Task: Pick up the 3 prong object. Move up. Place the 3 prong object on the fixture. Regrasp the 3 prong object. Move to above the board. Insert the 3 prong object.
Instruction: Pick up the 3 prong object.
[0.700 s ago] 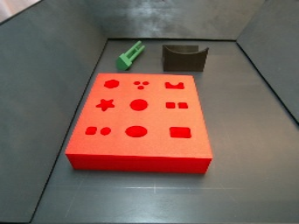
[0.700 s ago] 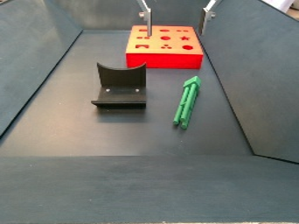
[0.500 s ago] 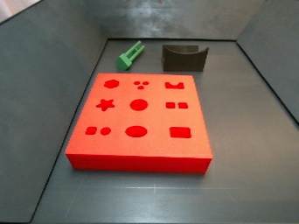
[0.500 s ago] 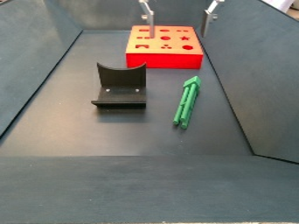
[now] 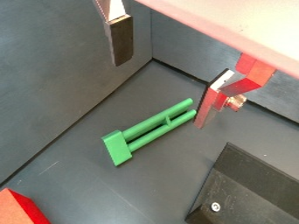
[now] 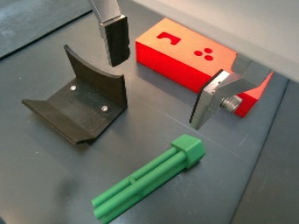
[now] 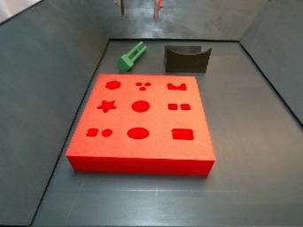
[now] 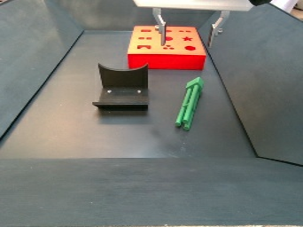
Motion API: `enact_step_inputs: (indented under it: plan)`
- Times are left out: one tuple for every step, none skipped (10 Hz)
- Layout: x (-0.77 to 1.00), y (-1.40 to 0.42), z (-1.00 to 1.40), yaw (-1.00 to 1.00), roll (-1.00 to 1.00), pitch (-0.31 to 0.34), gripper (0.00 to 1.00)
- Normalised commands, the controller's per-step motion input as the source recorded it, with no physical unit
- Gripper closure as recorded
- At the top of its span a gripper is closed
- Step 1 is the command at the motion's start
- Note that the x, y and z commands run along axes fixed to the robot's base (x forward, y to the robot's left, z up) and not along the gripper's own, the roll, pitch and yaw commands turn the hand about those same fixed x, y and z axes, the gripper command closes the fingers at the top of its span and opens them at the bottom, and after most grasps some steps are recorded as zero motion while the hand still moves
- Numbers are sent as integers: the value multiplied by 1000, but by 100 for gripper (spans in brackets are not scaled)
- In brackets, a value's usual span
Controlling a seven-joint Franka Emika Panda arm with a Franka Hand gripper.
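Observation:
The 3 prong object (image 8: 190, 100) is a bright green bar lying flat on the dark floor, beside the fixture (image 8: 120, 87). It shows in both wrist views (image 5: 149, 133) (image 6: 146, 179) and in a side view (image 7: 133, 55). The fixture (image 7: 186, 58) (image 6: 76, 109) (image 5: 251, 188) is a dark block with a curved notch. The red board (image 7: 142, 120) (image 8: 166, 49) (image 6: 187, 61) lies flat with shaped cut-outs. My gripper (image 8: 189, 34) (image 7: 138, 9) (image 5: 167, 74) (image 6: 162, 74) hangs open and empty, high above the floor, over a spot beside the green piece.
Sloped dark grey walls (image 8: 48, 80) (image 7: 71, 53) enclose the floor on all sides. The green piece lies close to one wall (image 8: 236, 89). Bare floor (image 8: 142, 177) lies beyond the fixture, away from the board.
The gripper has come down: its fingers reach lower in one side view and now show at the top of the other. The objects have not moved.

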Motion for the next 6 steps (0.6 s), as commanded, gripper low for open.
enact_step_inputs:
  plan:
    - [-134,-277,-631,-446,199,-194,0]
    - [-11,-203,-649,-666,220,-113,0]
    - [0,-186,-697,-694,213,-87,0]
    - [0,-91,-749,-554,211,-91,0]
    - [6,0,-869,-320,190,-67,0]
    - [163,74,-1000,-37,104,-44,0]
